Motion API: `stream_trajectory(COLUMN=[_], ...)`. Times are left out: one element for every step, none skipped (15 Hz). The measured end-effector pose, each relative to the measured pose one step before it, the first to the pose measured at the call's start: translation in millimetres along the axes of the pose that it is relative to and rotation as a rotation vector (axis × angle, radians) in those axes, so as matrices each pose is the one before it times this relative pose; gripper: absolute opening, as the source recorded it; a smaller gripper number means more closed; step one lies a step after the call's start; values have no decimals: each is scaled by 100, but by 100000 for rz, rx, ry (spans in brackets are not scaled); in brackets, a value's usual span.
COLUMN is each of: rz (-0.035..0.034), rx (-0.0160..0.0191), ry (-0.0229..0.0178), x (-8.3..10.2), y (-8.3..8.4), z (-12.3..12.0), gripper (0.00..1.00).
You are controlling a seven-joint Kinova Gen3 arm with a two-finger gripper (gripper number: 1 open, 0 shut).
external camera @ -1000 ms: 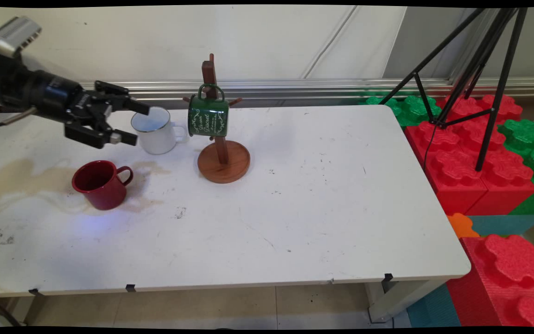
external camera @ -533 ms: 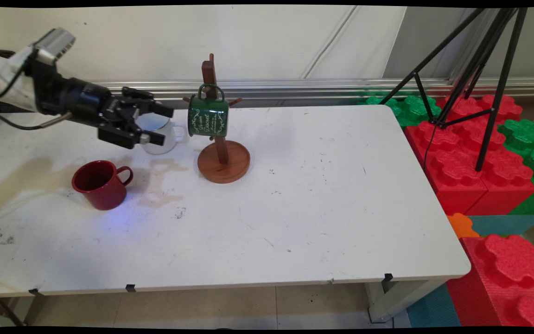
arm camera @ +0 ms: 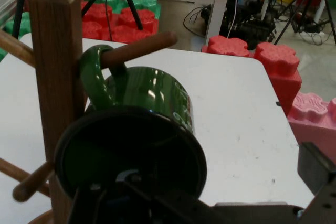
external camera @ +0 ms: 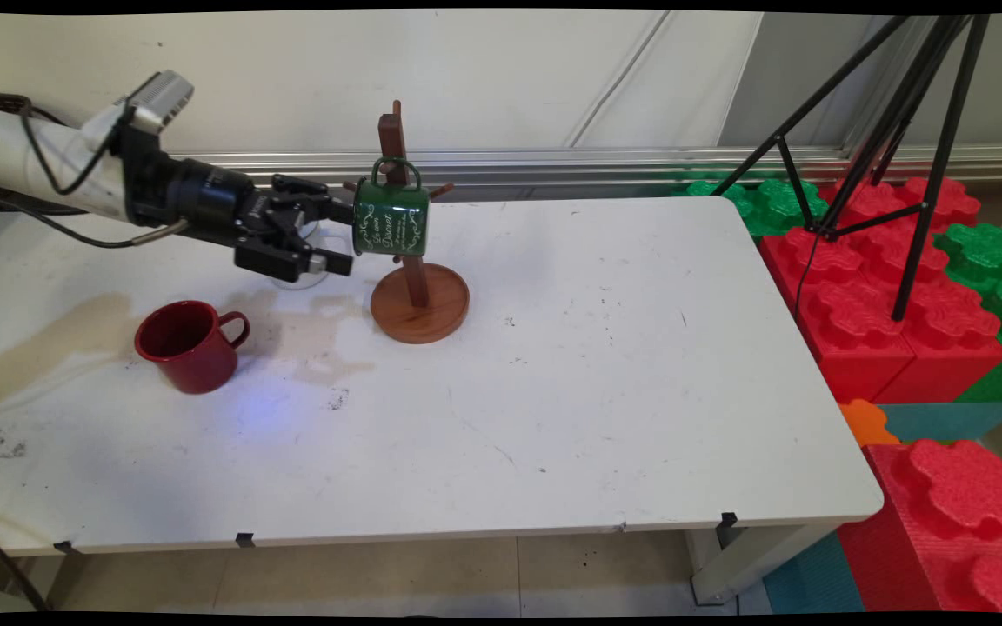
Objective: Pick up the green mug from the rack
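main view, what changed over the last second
The arm swept rightward along the table's far side, carrying the pincer from beside the white mug, past it, up to the rim of the green mug hanging on the wooden mug tree. The pincer is open; it took hold of nothing. The white mug is now mostly hidden behind it. The red mug, green mug and tree stayed put.

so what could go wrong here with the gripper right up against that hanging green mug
1. The green mug hangs by its handle on one peg of the wooden mug tree. A nudge from the open gripper at its rim could slide it off the peg.
2. Pushing sideways might tip the tree on its round base.
3. The white mug is mostly hidden behind the gripper, so the hand could knock it.
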Motion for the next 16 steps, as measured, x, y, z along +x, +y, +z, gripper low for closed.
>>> stream_trajectory(rz=[-510, -387, -226, -292, -192, -253, -137, -241, -191, -304, -206, -299, -185, -160, -117, -55], rx=[-246, -176, -104, -145, -94, -146, -81, -76, -56, -112, -79, -72, -50, -77, -94, -155], ry=[576, 463, 290, 363, 231, 252, 164, 266, 149, 205, 134, 252, 159, 295, 308, 224], x=[-93, -83, -52, -99, -59, -99, -62, -79, -56, -78, -50, -59, -36, -27, -28, -28], y=[-144, -114, -71, -97, -67, -86, -57, -75, -49, -55, -34, -46, -29, -34, -29, -15], z=[536, 403, 245, 322, 201, 274, 165, 220, 135, 177, 107, 131, 84, 116, 108, 100], gripper=[100, 100, 100, 100, 100, 100, 100, 100, 100, 100, 100, 100, 100, 0, 0, 0])
